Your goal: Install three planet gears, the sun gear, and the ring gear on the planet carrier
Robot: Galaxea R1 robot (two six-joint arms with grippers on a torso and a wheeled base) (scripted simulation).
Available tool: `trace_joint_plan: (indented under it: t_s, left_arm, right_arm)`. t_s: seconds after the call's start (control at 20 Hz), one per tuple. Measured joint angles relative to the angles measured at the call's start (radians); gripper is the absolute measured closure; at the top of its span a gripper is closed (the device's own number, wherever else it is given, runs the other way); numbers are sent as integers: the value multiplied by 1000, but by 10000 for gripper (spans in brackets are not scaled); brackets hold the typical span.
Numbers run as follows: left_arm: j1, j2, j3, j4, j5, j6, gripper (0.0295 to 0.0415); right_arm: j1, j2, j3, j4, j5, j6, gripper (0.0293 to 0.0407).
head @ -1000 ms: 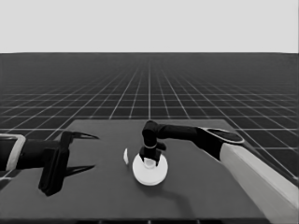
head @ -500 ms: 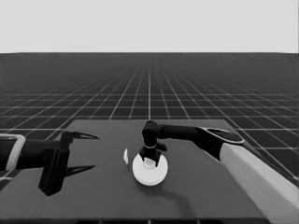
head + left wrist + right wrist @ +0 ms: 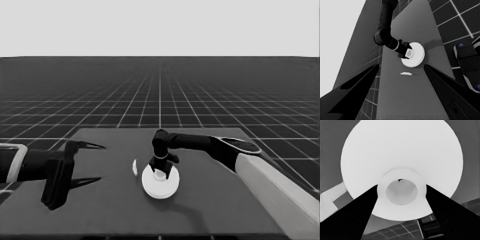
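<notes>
The larger round part lies flat near the middle of the table. My right gripper stands over its centre, pointing down. In the right wrist view its two fingers press against both sides of the part's raised hub, around the centre hole. The smaller round part and the four small gears are hidden. My left gripper waits open over the table's left end, holding nothing.
A thin white piece lies on the table just left of the larger round part. Dark machinery with small blue lights shows past the table's edge in the left wrist view.
</notes>
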Motion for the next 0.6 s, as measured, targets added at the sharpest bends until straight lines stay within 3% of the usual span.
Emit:
trace_joint_plan:
  t_s: [0.1, 0.15, 0.2, 0.6]
  left_arm:
    - [0, 0, 0, 0, 0, 0, 326]
    - [0, 0, 0, 0, 0, 0, 326]
    - [0, 0, 0, 0, 0, 0, 326]
    - [0, 0, 0, 0, 0, 0, 326]
  right_arm:
    - [0, 0, 0, 0, 0, 17, 351]
    - [0, 0, 0, 0, 0, 23, 327]
    - [1, 0, 0, 0, 0, 26, 319]
    - [1, 0, 0, 0, 0, 30, 315]
